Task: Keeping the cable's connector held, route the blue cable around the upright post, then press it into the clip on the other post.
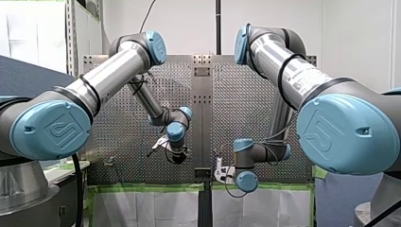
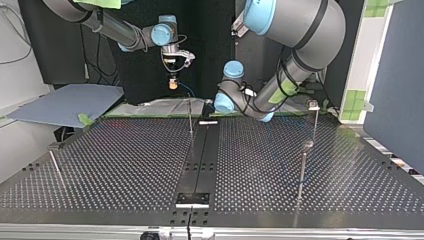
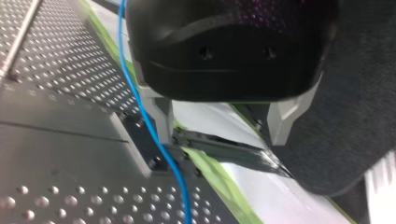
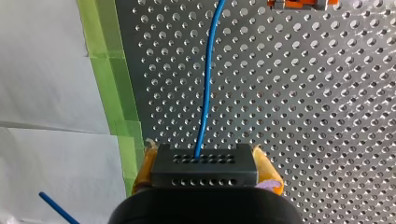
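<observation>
My right gripper (image 4: 206,175) clamps the black connector (image 4: 204,161), the blue cable (image 4: 205,93) running straight ahead of it, and my left gripper (image 3: 219,133) stands open with the cable across one finger (image 3: 164,112), so I would centre the cable between the fingers before closing

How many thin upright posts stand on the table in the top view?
4 posts: left post near the view's left edge, middle post far back, near right post, and far right post behind it. Others may be hidden.
</observation>
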`<state>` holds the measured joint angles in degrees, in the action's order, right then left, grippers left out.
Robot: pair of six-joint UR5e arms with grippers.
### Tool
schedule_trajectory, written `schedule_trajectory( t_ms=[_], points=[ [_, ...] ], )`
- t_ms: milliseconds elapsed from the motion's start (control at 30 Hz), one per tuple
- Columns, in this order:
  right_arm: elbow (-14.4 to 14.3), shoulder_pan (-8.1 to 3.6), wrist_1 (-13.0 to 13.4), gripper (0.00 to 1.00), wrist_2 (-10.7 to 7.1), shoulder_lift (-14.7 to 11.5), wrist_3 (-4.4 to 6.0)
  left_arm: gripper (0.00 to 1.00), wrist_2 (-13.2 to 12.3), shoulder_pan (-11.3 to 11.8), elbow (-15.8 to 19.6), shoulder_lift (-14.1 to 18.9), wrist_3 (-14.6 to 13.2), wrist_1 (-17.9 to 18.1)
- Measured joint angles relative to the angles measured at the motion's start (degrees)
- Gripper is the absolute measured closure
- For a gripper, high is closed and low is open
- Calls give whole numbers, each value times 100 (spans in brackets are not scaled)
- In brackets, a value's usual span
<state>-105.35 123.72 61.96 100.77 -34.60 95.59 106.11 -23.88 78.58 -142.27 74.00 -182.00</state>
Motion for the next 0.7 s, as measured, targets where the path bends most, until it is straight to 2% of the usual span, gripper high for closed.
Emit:
schedule_trajectory(
  t_ms=[467, 700],
  points=[
    [0, -10, 0, 100, -42, 0, -31, 0, -696, -120, 0, -3, 727, 239],
    [0, -10, 1, 100, -99, 0, -31, 0, -707, -214, 0, -3, 973, 387]
  ],
)
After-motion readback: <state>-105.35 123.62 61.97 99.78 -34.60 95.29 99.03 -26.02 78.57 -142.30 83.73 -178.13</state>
